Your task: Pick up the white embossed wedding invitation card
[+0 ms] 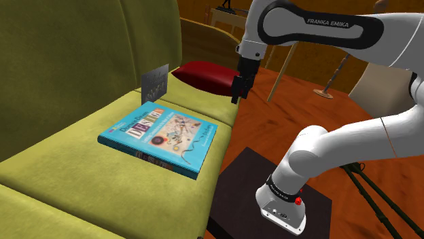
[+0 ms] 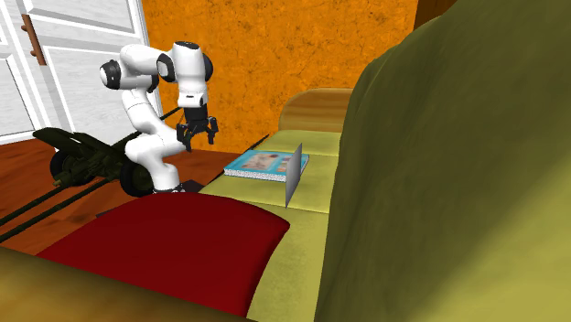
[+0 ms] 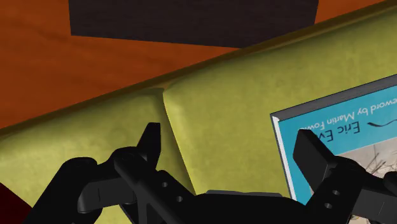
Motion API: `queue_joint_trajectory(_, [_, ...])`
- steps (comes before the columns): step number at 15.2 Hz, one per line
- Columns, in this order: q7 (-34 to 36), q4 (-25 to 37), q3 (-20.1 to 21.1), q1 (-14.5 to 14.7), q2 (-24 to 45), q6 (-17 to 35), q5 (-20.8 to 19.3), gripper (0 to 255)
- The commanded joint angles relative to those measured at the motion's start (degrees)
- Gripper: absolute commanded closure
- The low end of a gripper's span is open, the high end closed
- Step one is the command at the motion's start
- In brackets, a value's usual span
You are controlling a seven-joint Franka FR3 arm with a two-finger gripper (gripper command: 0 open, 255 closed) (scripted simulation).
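Note:
The card (image 1: 155, 83) is a thin grey sheet with a faint raised pattern. It stands upright on the olive sofa seat (image 1: 81, 163), just behind a blue book (image 1: 160, 138) and close to the backrest. The second exterior view has the card (image 2: 293, 174) edge-on beside the book (image 2: 265, 165). My gripper (image 1: 237, 99) hangs in the air over the seat's front edge, on the shoulder view's right of the card and well apart from it. In the wrist view the gripper (image 3: 229, 135) is open with nothing between its fingers, above the seat cushion seam and next to the book's corner (image 3: 343, 133).
A dark red cushion (image 1: 204, 75) lies on the seat past the card. My black stand (image 1: 251, 183) sits on the wooden floor right against the sofa front. A tripod-like dark object (image 2: 82, 160) lies on the floor behind the arm.

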Motion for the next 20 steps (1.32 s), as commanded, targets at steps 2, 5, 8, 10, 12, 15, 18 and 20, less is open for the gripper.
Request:
queue_joint_trajectory(2, [2.86,1.29,1.37,0.00,1.27,-0.20,1.15,0])
queue_joint_trajectory(5, [11.35,5.71,5.29,-0.28,5.64,-0.66,4.21,0])
queue_joint_trajectory(8, [19.76,10.89,8.86,-0.84,10.72,-0.97,6.57,0])
queue_joint_trajectory(10, [25.36,14.74,11.05,-1.31,14.44,-1.14,7.70,0])
queue_joint_trajectory(12, [30.97,18.90,13.09,-1.81,18.41,-1.34,8.47,0])
queue_joint_trajectory(15, [39.44,25.73,15.85,-2.50,24.81,-1.72,8.91,0])
queue_joint_trajectory(18, [47.97,33.31,18.17,-2.89,31.74,-2.34,8.48,0])
queue_joint_trajectory(20, [53.66,38.83,19.40,-2.84,36.65,-2.97,7.73,0])
